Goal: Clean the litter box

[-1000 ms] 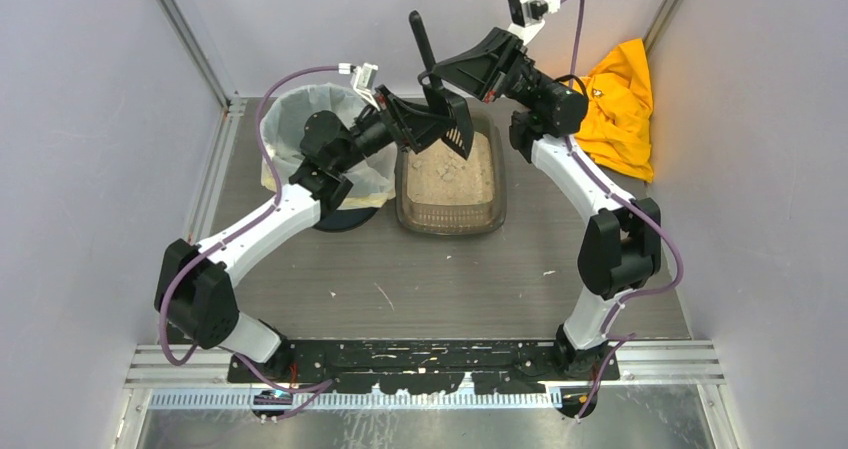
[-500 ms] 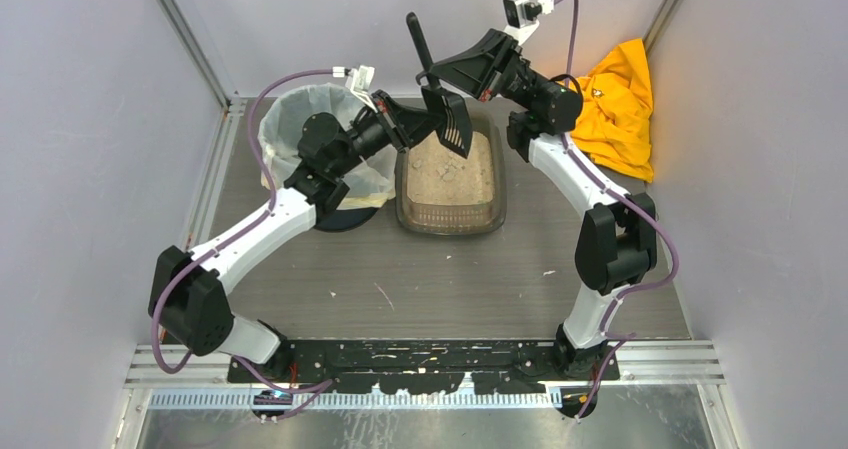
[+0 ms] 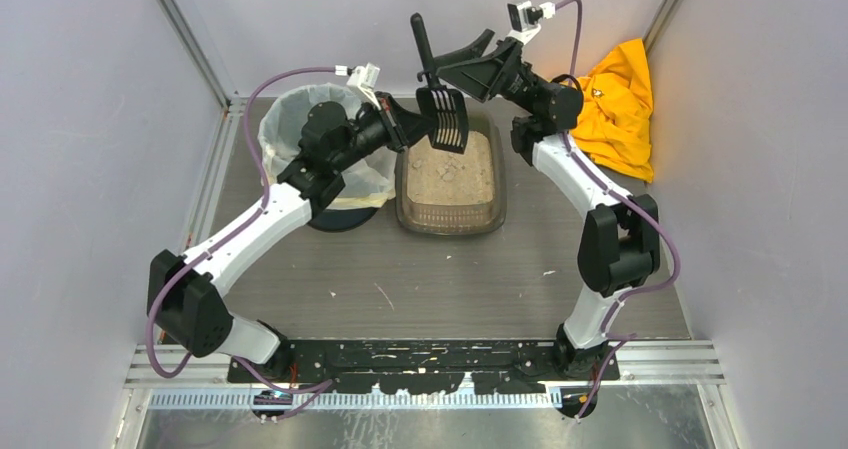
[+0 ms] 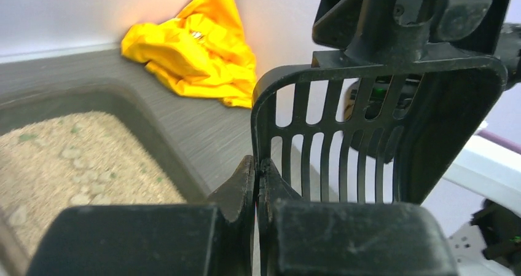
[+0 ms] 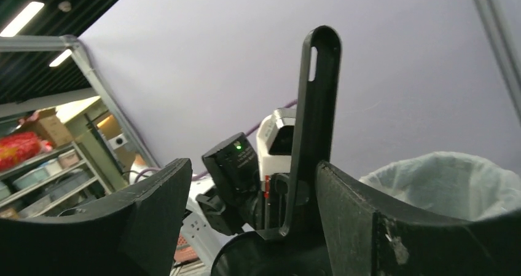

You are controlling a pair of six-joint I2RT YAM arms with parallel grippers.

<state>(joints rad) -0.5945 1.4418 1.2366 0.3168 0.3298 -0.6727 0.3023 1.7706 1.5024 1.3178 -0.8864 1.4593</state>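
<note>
The litter box (image 3: 450, 221), a shallow brown-grey tray of pale sandy granules, lies at the back middle of the table; its far right corner also shows in the left wrist view (image 4: 156, 144). A black slotted scoop (image 3: 446, 119) hangs above its far end with the handle pointing up. My left gripper (image 3: 416, 125) is shut on the scoop's side rim (image 4: 263, 134), fingertips pinched together (image 4: 258, 166). My right gripper (image 3: 463, 57) stands open around the scoop handle (image 5: 314, 116), which rises just beside its right finger (image 5: 368, 214).
A round bin (image 3: 296, 127) lined with a white bag stands left of the tray and shows in the right wrist view (image 5: 445, 181). A crumpled yellow cloth (image 3: 620, 104) lies in the back right corner (image 4: 196, 48). Grey walls close in both sides.
My left gripper has shut on the scoop's rim. My right gripper has opened and let go of the handle. The scoop has turned slightly, its slotted face now more toward the top camera.
</note>
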